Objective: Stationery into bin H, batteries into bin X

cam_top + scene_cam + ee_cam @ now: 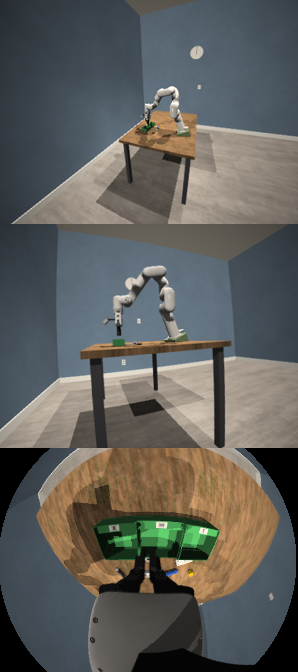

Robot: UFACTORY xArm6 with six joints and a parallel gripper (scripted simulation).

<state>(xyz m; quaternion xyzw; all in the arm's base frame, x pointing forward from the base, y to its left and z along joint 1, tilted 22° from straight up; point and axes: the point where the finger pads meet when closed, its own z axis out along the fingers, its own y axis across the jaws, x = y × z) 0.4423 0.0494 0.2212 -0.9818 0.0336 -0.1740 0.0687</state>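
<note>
A green three-part bin block (144, 129) (118, 342) stands on the table. In the wrist view its left bin (127, 529) is marked X, the middle bin (172, 532) seems marked H, and the right bin (196, 539) has a mark too small to read surely. My gripper (147, 122) (119, 334) (147, 555) is shut to a narrow gap above the block, with no held thing visible. Near the block's near side lie a blue cylinder (171, 572), a yellow thing (190, 573), a whitish flat thing (183, 563) and a dark thing (119, 570). The bins' insides are partly shadowed.
The wooden table (167, 146) (174, 347) (150, 478) carries the arm's green base (183, 133) (182, 337). Small things lie between the block and the base. Small white shapes show between the fingers in the wrist view, too small to identify.
</note>
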